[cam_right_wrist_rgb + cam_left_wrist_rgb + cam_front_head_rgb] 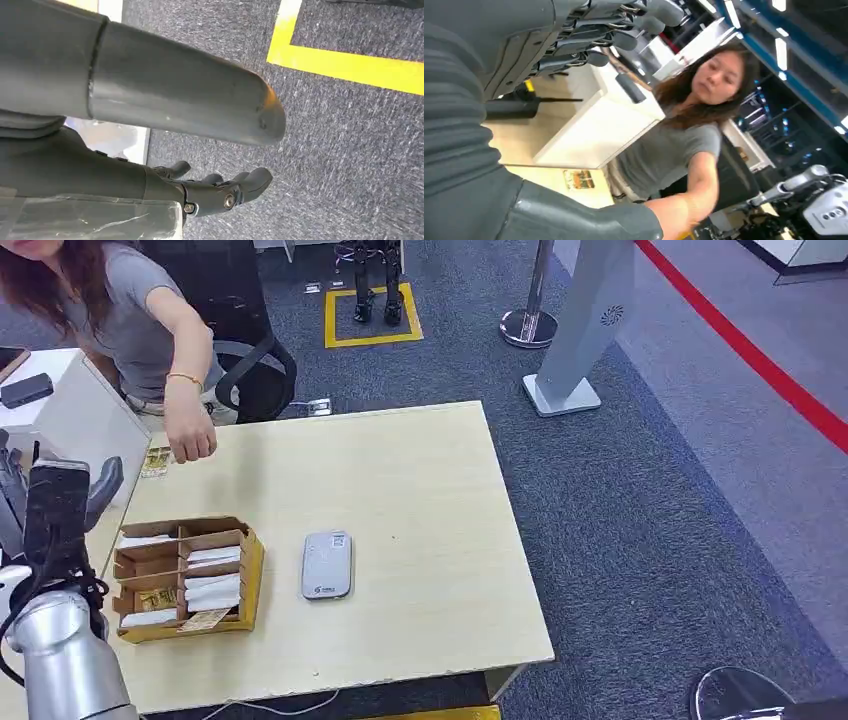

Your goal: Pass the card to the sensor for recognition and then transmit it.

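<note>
A small yellowish card (155, 461) lies on the pale wooden table (400, 490) at its far left edge, also visible in the left wrist view as card (579, 179). A person's hand (192, 445) hovers just right of it. The grey sensor pad (327, 564) lies flat near the table's middle front. My left hand (60, 502) is raised at the table's left side, its fingers (594, 35) spread and holding nothing, well short of the card. My right hand (220, 192) hangs over the carpet, empty, fingers loosely extended.
A cardboard sorting box (252, 570) with several cards stands left of the sensor. A white counter (70, 420) borders the table's left side. A person (120, 310) sits at the far left by a black chair (255, 375). A stanchion (530, 325) and white sign stand (585, 330) are beyond.
</note>
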`<action>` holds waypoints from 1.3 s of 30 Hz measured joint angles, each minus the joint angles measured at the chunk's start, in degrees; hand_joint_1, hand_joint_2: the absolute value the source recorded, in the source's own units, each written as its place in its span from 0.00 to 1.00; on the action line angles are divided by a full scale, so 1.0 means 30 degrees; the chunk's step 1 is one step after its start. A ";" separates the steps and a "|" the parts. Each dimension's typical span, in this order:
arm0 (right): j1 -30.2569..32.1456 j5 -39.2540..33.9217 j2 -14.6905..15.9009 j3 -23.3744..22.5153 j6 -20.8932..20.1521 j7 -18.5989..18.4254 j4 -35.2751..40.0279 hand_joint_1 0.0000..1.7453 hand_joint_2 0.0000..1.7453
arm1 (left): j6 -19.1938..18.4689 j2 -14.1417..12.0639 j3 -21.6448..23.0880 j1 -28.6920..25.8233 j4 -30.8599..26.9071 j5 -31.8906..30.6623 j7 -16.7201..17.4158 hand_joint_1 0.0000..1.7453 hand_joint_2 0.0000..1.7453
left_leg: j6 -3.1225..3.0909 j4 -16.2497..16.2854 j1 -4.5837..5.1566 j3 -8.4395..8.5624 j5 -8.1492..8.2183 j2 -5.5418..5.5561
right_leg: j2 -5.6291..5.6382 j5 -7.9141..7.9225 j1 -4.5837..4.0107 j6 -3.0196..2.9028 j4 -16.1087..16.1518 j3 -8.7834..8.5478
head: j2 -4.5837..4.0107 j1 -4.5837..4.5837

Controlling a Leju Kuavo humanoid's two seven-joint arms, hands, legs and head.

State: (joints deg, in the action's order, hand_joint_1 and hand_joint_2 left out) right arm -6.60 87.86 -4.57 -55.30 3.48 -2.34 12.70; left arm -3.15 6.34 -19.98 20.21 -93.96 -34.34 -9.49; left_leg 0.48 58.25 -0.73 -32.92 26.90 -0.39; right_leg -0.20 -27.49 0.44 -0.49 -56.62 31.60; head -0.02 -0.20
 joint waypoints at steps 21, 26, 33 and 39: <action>0.0467 -0.0954 0.0000 -0.0947 0.0219 0.0167 0.0000 0.00 0.00 | 0.0576 0.0263 0.2676 -0.5128 -0.5942 0.0290 -0.0889 0.00 1.00 | -0.0008 -0.0002 0.0003 0.0000 0.0008 -0.0015 | 0.0006 -0.0004 0.0010 0.0005 0.0001 -0.0006 | 0.0000 0.0007; 0.0579 -0.1289 0.0000 -0.1363 0.0401 0.0021 0.0000 0.00 0.00 | 0.1509 -0.0144 0.2596 -0.7499 -0.7652 -0.1154 -0.1115 0.00 1.00 | -0.0018 -0.0010 0.0004 -0.0007 0.0030 -0.0007 | 0.0003 -0.0035 0.0010 0.0016 0.0006 -0.0003 | 0.0000 0.0000; 0.0660 -0.1150 0.0000 -0.1530 0.0422 -0.0182 0.0000 0.00 0.00 | 0.1749 -0.1179 0.1196 -1.0003 -0.7820 -0.4141 -0.1180 0.00 1.00 | -0.0017 -0.0016 0.0000 -0.0007 0.0038 0.0001 | -0.0017 -0.0055 0.0009 0.0018 0.0005 -0.0005 | -0.0007 0.0000; 0.0655 -0.1056 0.0000 -0.1574 0.0590 0.0043 0.0015 0.00 0.00 | 0.1355 -0.2059 0.1166 -1.1320 -0.7544 -0.7451 -0.1901 0.00 1.00 | -0.0018 -0.0016 0.0005 0.0003 0.0038 -0.0006 | -0.0005 -0.0051 0.0009 0.0020 0.0006 -0.0005 | -0.0001 0.0007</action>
State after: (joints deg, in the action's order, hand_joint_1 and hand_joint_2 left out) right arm -4.63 84.70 -4.57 -60.02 5.24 -2.21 12.74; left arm 0.92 0.16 -16.48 -13.75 -116.59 -56.69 -15.19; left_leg 0.43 58.21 -0.72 -32.91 27.02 -0.41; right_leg -0.22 -27.65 0.47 -0.43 -56.60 31.58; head -0.02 -0.17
